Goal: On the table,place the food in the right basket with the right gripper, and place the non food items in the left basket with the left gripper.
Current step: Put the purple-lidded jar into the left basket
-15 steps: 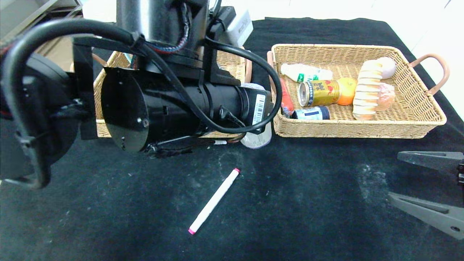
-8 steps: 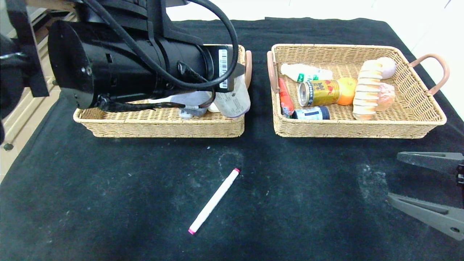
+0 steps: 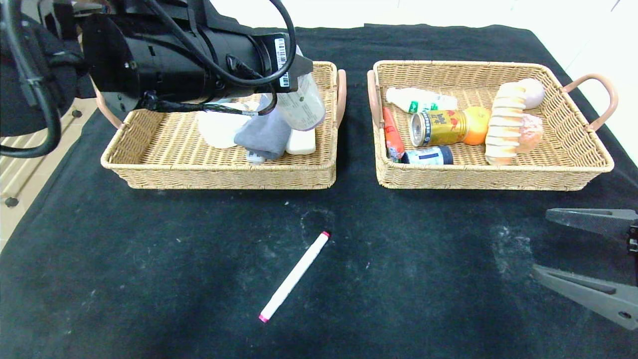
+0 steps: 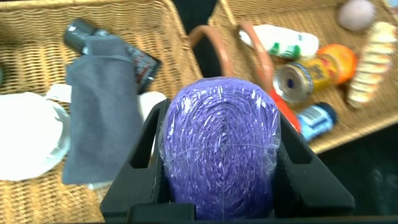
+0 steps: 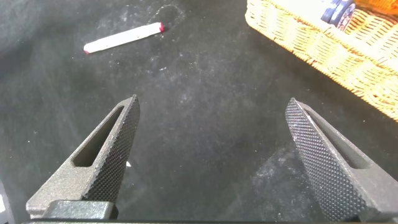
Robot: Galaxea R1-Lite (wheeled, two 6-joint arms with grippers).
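My left gripper [image 4: 221, 124] is shut on the purple-topped roll [image 4: 219, 146], which hangs with its white label [image 3: 301, 107] over the right end of the left basket [image 3: 224, 174]. In that basket lies the folded grey towel [image 3: 264, 134]. The white marker [image 3: 294, 275] with pink ends lies alone on the black table [image 3: 149, 259], in front of the baskets. The right basket [image 3: 473, 177] holds the striped bread roll [image 3: 506, 124], the gold can [image 3: 438, 127] and the orange sausage [image 3: 393, 134]. My right gripper [image 3: 588, 259] stands open and empty low over the table's right front.
The right basket also holds a white bottle [image 3: 418, 101], an orange [image 3: 477, 124] and a small blue can [image 3: 428, 156]. White items [image 3: 219, 127] lie beside the towel. The table's left edge [image 3: 30, 199] drops to the floor.
My left arm has swung up and back to the left, carrying the roll from in front of the left basket to above its inside. The right gripper and marker have not moved.
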